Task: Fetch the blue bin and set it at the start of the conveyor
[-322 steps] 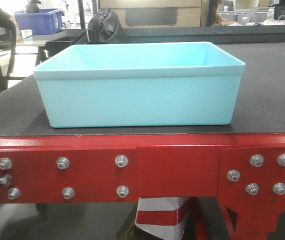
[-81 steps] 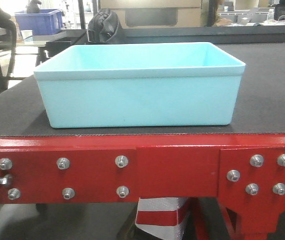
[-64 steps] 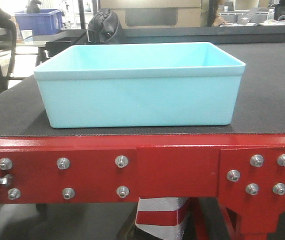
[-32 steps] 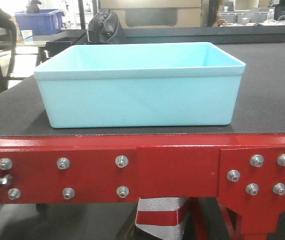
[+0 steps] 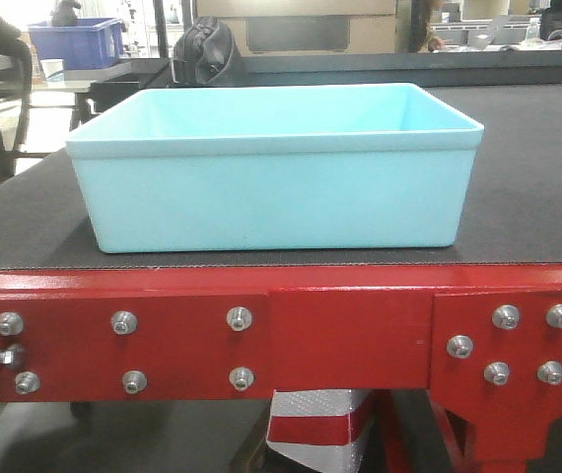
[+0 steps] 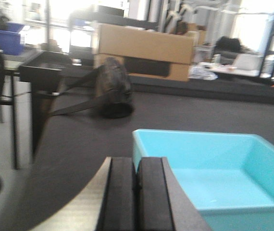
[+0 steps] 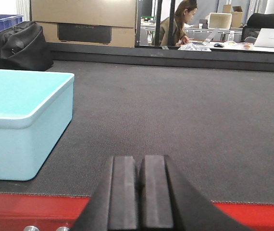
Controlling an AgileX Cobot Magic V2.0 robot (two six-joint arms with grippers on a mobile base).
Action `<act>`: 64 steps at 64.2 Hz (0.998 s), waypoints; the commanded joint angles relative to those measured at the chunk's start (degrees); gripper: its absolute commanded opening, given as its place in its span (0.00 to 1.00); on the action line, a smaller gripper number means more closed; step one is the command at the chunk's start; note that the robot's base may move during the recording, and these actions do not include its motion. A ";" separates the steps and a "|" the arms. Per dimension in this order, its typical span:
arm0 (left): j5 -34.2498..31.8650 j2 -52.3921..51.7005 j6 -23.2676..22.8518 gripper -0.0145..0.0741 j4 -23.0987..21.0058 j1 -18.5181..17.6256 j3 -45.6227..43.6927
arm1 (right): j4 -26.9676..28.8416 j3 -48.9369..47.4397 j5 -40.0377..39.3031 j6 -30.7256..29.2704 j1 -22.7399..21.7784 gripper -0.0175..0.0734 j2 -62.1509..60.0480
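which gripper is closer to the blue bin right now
Left. The left gripper, fingers together, sits right beside the blue bin by its corner. The right gripper, also closed, is off to the bin's side with bare belt between.

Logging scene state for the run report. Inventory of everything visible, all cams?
blue bin: 1, pale cyan, empty, on belt by red frame
conveyor start: 1, black belt, red bolted frame in front
black bag: 1, belt's far end
cardboard box: 1, brown, behind bag
dark blue crate: 1, background table
seated person: 1, background desk
left gripper: black pads together, beside bin's corner
right gripper: black pads together, above red frame
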 commanded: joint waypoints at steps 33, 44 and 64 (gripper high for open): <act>-3.76 -22.08 19.31 0.04 -11.41 10.14 20.12 | 0.34 0.00 -0.56 0.06 -0.23 0.01 -0.47; -3.45 -22.08 19.16 0.04 -11.45 10.14 20.12 | 0.34 0.00 -0.56 0.06 -0.23 0.01 -0.47; -3.08 -22.08 19.16 0.04 -11.45 10.14 20.12 | 0.34 0.00 -0.56 0.06 -0.23 0.01 -0.47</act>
